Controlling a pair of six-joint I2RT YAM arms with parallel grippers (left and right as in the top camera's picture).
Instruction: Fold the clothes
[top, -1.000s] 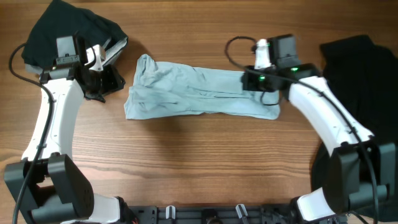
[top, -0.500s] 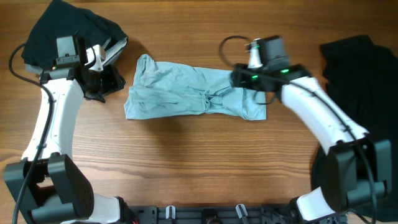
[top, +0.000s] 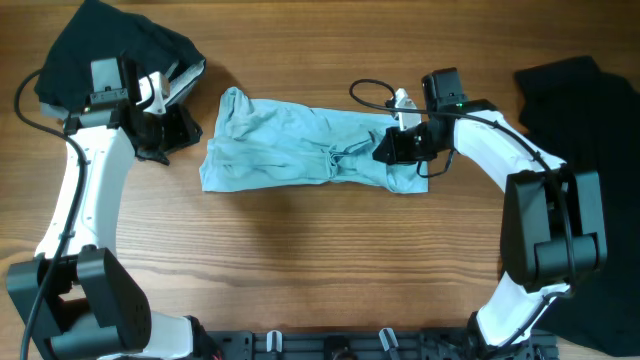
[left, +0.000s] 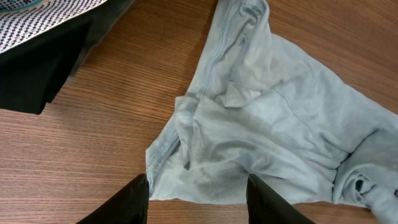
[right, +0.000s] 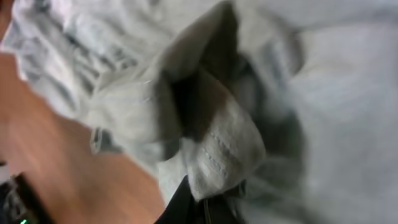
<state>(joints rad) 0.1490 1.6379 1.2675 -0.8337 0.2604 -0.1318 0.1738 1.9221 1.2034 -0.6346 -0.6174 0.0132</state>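
The pale sky-blue T-shirt (top: 300, 150) lies rumpled across the middle of the table, its right end bunched and pulled leftward. My right gripper (top: 385, 152) is shut on a hem fold of that end; the right wrist view shows the fold (right: 217, 143) pinched between the fingers (right: 208, 202). My left gripper (top: 185, 128) is open and empty, just left of the shirt's left end. In the left wrist view its fingers (left: 198, 198) straddle the shirt's edge (left: 249, 124) without touching it. A black garment (top: 100, 50) lies at the back left.
A second black garment (top: 585, 120) lies at the right edge of the table. A black-and-white patterned cloth (left: 43, 15) peeks out by the black garment in the left wrist view. A cable (top: 370, 90) loops off the right arm above the shirt.
My right gripper has moved left with the shirt's right end, so the shirt is now shorter and bunched there. The right arm has swung round. The left arm has not moved.
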